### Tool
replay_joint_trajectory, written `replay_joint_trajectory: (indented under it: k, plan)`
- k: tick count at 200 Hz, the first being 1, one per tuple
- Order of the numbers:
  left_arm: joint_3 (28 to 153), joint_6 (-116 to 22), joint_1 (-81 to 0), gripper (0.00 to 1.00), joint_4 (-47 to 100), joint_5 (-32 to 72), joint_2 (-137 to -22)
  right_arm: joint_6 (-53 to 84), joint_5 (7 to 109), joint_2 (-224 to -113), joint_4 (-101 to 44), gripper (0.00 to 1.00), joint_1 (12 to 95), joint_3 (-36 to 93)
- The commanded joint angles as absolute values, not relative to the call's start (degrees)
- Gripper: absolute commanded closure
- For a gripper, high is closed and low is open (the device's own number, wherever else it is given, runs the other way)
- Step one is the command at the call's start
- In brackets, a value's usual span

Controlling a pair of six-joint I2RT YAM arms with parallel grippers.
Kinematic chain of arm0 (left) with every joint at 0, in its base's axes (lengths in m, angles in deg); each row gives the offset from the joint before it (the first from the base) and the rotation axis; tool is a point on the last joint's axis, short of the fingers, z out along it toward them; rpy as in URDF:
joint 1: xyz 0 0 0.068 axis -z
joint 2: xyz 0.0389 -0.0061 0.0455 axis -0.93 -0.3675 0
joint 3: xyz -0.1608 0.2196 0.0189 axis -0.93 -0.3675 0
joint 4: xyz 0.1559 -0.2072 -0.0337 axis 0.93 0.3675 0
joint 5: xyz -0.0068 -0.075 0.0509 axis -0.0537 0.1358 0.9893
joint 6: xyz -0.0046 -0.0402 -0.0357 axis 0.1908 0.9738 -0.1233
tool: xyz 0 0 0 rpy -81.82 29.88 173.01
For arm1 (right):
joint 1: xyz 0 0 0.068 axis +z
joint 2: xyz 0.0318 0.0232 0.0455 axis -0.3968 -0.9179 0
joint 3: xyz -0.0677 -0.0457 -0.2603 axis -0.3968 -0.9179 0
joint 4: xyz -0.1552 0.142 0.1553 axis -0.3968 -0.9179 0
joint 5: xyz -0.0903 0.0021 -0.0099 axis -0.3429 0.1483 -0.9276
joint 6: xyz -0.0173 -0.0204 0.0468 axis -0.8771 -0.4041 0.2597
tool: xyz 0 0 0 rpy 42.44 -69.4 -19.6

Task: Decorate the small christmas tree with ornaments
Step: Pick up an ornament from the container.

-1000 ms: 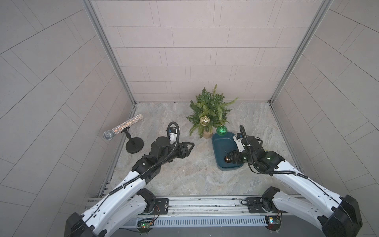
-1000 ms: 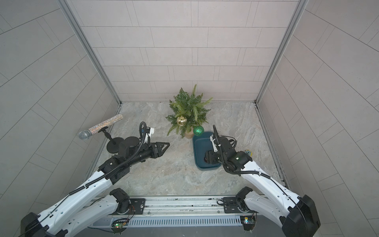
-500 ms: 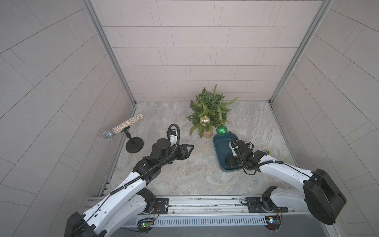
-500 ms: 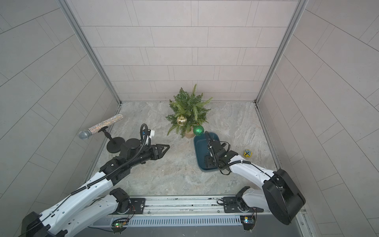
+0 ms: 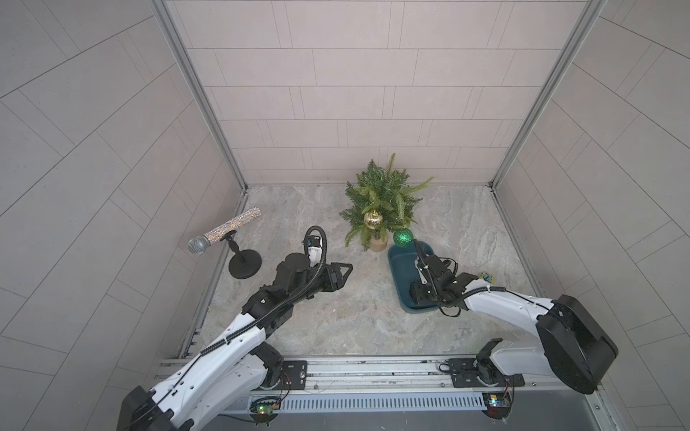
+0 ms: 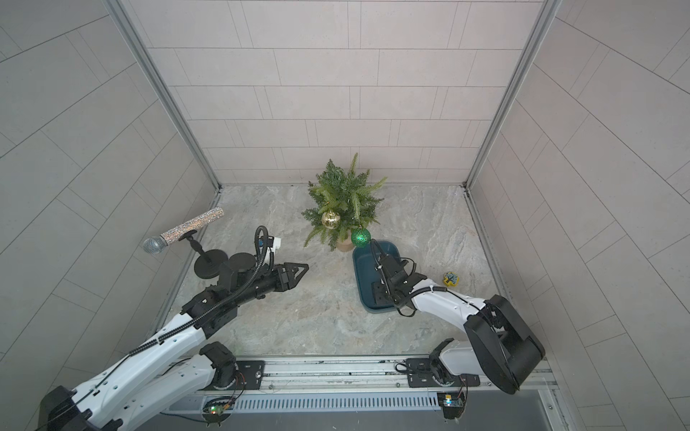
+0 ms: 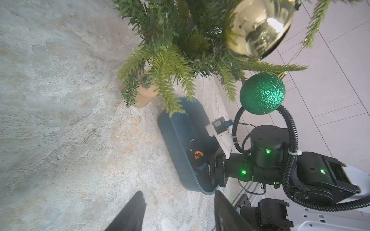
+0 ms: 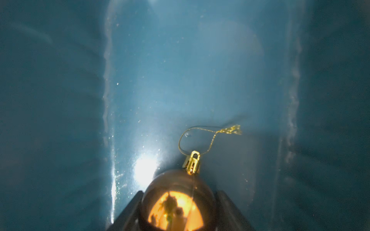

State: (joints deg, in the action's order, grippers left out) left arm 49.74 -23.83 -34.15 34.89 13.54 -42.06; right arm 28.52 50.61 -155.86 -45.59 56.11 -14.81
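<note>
The small christmas tree stands at the back on its tan base. A pale gold ornament and a glittery green ornament hang from its front branches. My right gripper reaches down into the teal tray. Its fingers press both sides of the copper-bronze ornament, whose gold cap and loop point away. My left gripper hovers open and empty over the floor, facing the tray.
A glittery microphone on a black stand sits at the left wall. A small flat yellow-and-blue piece lies right of the tray. Tiled walls close in three sides, and a metal rail runs along the front.
My right arm has folded low and pushed its gripper down into the tray, and the jaws have narrowed onto the copper-bronze ornament. The left arm has stayed still.
</note>
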Motion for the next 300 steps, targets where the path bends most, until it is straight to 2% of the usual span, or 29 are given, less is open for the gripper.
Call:
replay_joint_trajectory:
  k: [1,38,91,155,224,247,300]
  plan:
    - [49.3,-23.6,-33.8,0.41,33.1,13.6,-42.0,30.1,48.8,-155.7,-45.6,0.33,56.4,-13.9]
    - [49.4,-23.6,-33.9,0.41,33.0,13.5,-42.1,34.5,47.6,-155.6,-45.5,0.3,56.4,-13.5]
    - [49.1,-23.6,-33.8,0.41,32.5,13.3,-42.8,38.9,44.9,-156.5,-46.0,0.32,56.4,-13.2]
    - [48.6,-23.7,-33.8,0.41,32.3,13.7,-42.7,38.0,46.2,-156.7,-47.6,0.48,56.6,-12.6]
    - [49.5,-23.9,-33.8,0.41,31.9,13.5,-43.0,33.6,46.6,-146.7,-51.5,0.5,56.5,-10.4]
    - [50.6,-24.2,-33.9,0.41,32.0,13.1,-42.7,29.1,48.7,-140.9,-53.0,0.5,56.3,-9.2]
    - [56.1,-25.5,-33.8,0.4,32.5,10.1,-43.7,17.7,66.6,-129.6,-59.3,0.5,55.7,-1.5]
